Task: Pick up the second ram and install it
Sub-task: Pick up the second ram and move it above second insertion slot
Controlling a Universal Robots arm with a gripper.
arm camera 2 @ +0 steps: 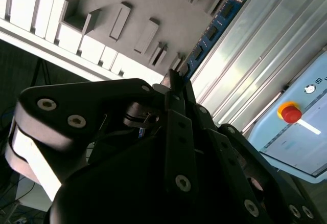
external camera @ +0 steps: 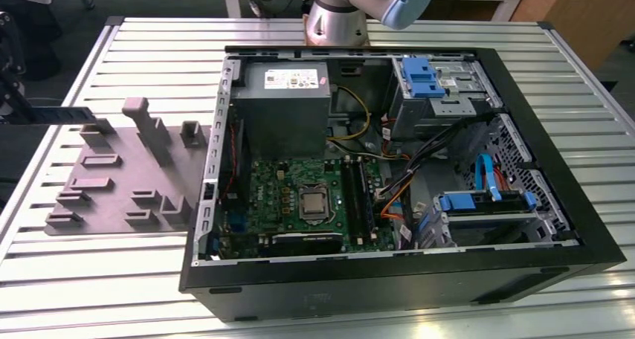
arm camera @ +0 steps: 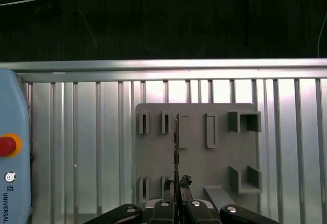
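A bench (external camera: 100, 279) of pale ribbed metal slats — glare along its near edge; dark floor (arm camera: 153, 19) beyond, wooden furniture (external camera: 595, 19) past its far corner.

Exterior overhead; wrist views over tray (arm camera: 204, 168)

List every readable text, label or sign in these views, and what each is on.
Nothing can be quoted reliably.
On the power supply label: the print is too small to read.
On the blue pendant: vertical lettering, cut off at the picture's edge.
On the red stop button: no text, just red on a yellow ring.
On the second ram: the chip markings are too small to read.
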